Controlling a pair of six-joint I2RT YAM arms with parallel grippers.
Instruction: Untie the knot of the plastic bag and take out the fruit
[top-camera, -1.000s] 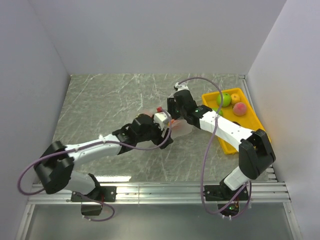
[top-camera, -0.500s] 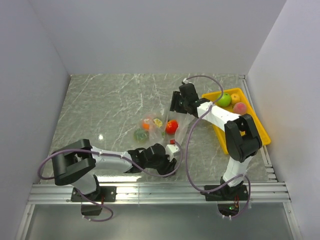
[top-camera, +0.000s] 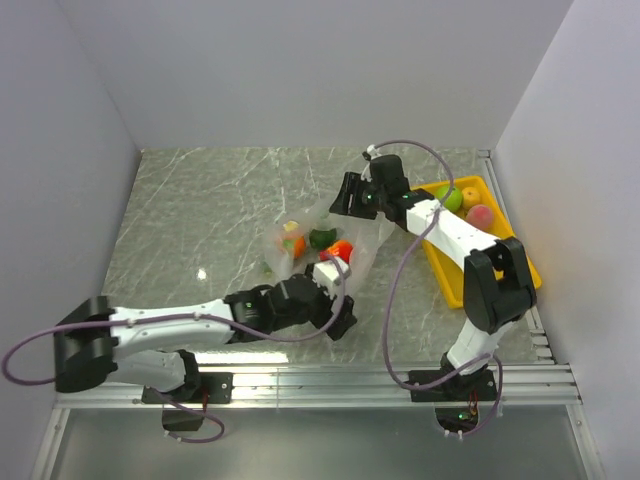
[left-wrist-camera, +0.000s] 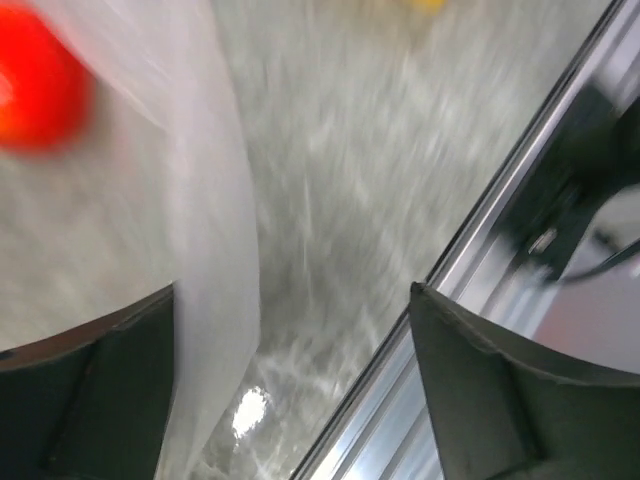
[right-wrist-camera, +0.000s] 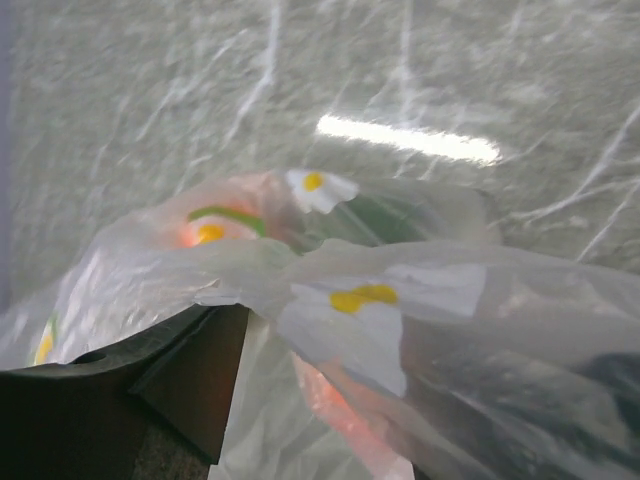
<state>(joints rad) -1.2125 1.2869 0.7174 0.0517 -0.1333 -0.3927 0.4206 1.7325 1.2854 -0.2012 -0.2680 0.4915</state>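
Lying on the grey table (top-camera: 190, 220) beside the yellow tray (top-camera: 512, 248), the plastic bag (right-wrist-camera: 440, 300) is a slack heap of clear film with a red fruit (top-camera: 342, 250), an orange one (top-camera: 293, 243) and a green one (top-camera: 320, 238) inside. Its upper end rises toward the right gripper (top-camera: 348, 203). In the right wrist view the film drapes across one dark finger (right-wrist-camera: 120, 400). The other finger is out of view, so I cannot tell whether the film is pinched or merely hooked. The left gripper (left-wrist-camera: 290, 300) sits at the bag's near side with its jaws spread wide and nothing between them, only a fold of film hanging just beside one finger. No knot can be made out in any view (the neck may be loose).

The film should handle as almost weightless, limp and slippery, sliding and stretching rather than lifting cleanly. The fruit carries the weight and will likely roll. The soundest hold is probably the bunched film near the mouth, gathered thick, and each fruit taken gently round its middle.
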